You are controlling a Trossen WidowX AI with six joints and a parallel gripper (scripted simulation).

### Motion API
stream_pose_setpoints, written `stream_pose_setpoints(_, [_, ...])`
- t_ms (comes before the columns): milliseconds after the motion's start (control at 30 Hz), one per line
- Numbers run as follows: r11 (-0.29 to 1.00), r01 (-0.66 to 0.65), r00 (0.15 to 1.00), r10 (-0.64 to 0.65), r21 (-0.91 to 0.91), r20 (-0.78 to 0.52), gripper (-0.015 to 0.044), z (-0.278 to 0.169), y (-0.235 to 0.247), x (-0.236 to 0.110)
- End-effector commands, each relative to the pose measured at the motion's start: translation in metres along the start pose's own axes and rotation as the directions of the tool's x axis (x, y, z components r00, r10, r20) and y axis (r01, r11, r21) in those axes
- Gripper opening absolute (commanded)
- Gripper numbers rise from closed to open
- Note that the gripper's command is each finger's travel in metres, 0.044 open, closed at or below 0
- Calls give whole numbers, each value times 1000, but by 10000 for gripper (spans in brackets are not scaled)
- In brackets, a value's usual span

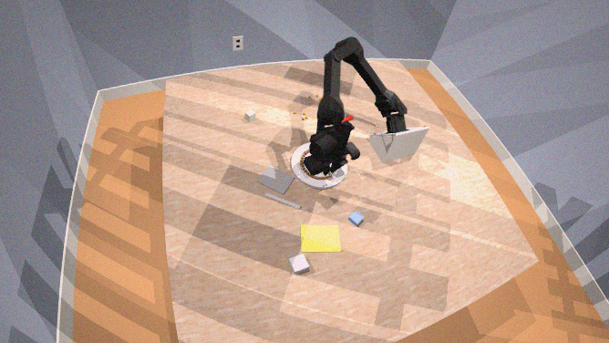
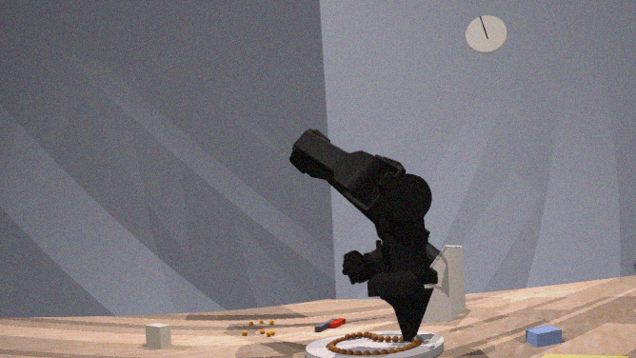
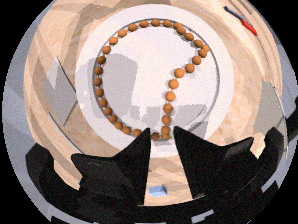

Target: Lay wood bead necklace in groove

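The round white bead board (image 1: 296,169) (image 2: 318,349) (image 3: 226,85) lies on the table. The brown wood bead necklace (image 1: 322,177) (image 2: 366,353) (image 3: 170,96) is on it. In the wrist view its beads follow the groove along the left side, the top and part of the bottom. On the right the string bends inward from the upper right, crossing the board to the bottom, and the groove there shows bare. My gripper (image 2: 410,339) (image 3: 161,131) points down, low at the board's edge, slightly open and holding nothing. Its tips are beside the bottom end of the inward-bent stretch.
A blue block (image 1: 356,218) (image 2: 543,336), a yellow pad (image 1: 320,238) and a white block (image 1: 299,264) lie in front. A grey plate (image 1: 275,180) and a rod (image 1: 283,201) lie left of the board. A red-and-dark tool (image 2: 333,325) (image 3: 242,21) and small orange beads (image 1: 304,118) lie behind.
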State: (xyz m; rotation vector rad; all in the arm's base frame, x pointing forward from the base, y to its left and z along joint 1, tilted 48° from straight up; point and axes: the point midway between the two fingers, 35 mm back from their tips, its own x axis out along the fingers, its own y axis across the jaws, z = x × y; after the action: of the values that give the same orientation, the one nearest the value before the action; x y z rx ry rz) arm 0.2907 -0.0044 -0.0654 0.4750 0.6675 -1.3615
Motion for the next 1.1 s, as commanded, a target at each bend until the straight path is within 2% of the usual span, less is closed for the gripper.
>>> stream_pose_setpoints(0, [1000, 9, 1000, -9, -12, 6, 120, 0, -4, 5])
stream_pose_setpoints(133, [1000, 9, 1000, -9, -12, 6, 120, 0, -4, 5])
stream_pose_setpoints(300, [1000, 5, 1000, -5, -3, 1, 0, 0, -2, 3])
stream_pose_setpoints(1067, [1000, 5, 1000, -5, -3, 1, 0, 0, -2, 3])
